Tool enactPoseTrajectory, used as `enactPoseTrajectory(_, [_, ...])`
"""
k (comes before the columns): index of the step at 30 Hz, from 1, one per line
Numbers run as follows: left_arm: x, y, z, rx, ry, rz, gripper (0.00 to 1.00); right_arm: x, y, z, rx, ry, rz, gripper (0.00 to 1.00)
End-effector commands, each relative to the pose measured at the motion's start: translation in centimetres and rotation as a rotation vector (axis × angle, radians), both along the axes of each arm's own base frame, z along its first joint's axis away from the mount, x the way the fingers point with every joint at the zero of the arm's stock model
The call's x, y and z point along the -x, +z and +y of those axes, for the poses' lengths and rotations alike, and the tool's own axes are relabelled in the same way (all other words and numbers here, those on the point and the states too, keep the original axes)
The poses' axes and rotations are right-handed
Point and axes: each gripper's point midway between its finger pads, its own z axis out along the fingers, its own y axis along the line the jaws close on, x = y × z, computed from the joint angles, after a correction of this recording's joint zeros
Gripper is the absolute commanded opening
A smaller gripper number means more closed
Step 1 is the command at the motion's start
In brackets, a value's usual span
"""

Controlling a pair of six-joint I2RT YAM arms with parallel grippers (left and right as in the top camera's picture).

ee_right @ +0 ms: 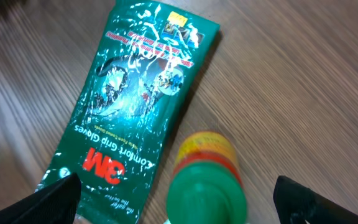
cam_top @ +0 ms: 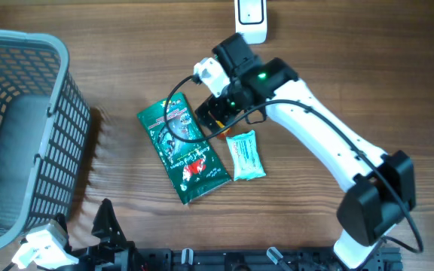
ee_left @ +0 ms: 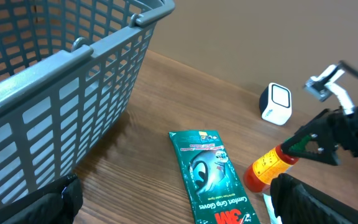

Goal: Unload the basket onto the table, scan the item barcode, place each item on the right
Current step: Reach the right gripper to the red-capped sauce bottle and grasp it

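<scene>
A small bottle with a green cap and a yellow-and-orange label (ee_left: 265, 168) is seen near the middle of the wooden table (cam_top: 353, 68), just beside the upper right corner of a flat green plastic packet of gloves (cam_top: 183, 150). The bottle is flanked by the right pincer (ee_right: 176, 193), whose fingers are spread wide on either side of the green cap. No contact between fingers and bottle can be made out, and nothing is gripped. The cap is turned towards the right wrist camera. Whether the bottle lies flat or is tilted cannot be told.

A small teal sachet (cam_top: 245, 156) is placed just right of the green packet. A white box-shaped barcode scanner (cam_top: 251, 16) is set at the far edge of the table, near the right wrist but apart from the bottle.

The left pincer (ee_left: 179, 202) is held low at the near left edge, its fingers wide apart and nothing between them. A grey plastic lattice basket (cam_top: 77, 135) is stood beside it, on the left of the table.
</scene>
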Motion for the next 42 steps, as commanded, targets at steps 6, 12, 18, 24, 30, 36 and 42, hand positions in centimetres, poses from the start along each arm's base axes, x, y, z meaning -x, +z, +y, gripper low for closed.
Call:
enactPoseTrajectory(6, [0.0,0.0,0.1,0.005,0.01,-0.003,1.0,-0.5,-3.7,-0.3,0.077,-0.016,0.048,0.52])
enactPoseTrajectory(12, [0.0,0.0,0.1,0.005,0.01,-0.003,1.0,-2.8,-4.0,-2.9,0.174,-0.257,-0.008,0.31])
enactPoseTrajectory(18, [0.0,0.0,0.1,0.005,0.01,-0.003,1.0,-5.9,-1.6,-8.9,0.112,-0.77,0.026,0.3])
enactPoseTrajectory(24, [0.0,0.0,0.1,0.005,0.01,-0.003,1.0,-6.4,-0.6,-17.0,0.1,-1.184,0.111,0.27])
enactPoseTrajectory(30, [0.0,0.0,0.1,0.005,0.01,-0.003,1.0,-4.5,-1.3,-18.3,0.087,-1.449,0.223,0.33])
enactPoseTrajectory(36, [0.0,0.0,0.1,0.005,0.01,-0.003,1.0,-3.9,-1.4,-17.7,0.032,-1.572,0.299,0.49])
enactPoseTrajectory(42, [0.0,0.0,0.1,0.005,0.01,-0.003,1.0,-4.3,0.5,-17.6,-0.075,-1.569,0.328,0.94])
